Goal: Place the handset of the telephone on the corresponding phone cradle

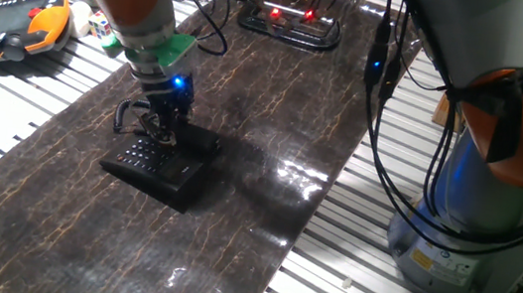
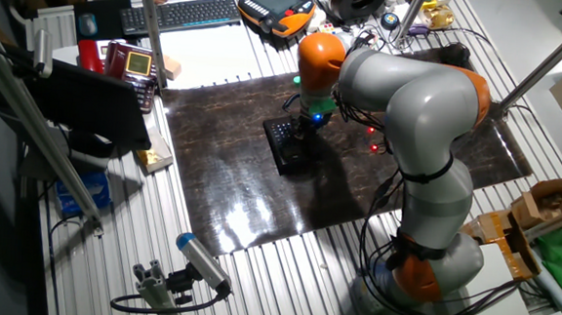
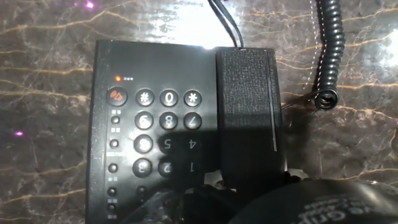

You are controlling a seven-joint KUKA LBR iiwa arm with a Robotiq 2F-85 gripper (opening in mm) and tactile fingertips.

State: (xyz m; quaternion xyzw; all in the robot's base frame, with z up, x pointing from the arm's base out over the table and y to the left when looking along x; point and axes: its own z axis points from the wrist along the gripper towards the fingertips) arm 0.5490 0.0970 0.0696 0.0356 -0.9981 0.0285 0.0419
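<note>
Dark marbled matting (image 1: 264,207) is being occupied by the telephone (image 1: 155,161); the handset (image 3: 247,112) is being shown cradle-side, axis twelve-to-six, under the gripper (image 1: 163,132); it is being gripped.
</note>
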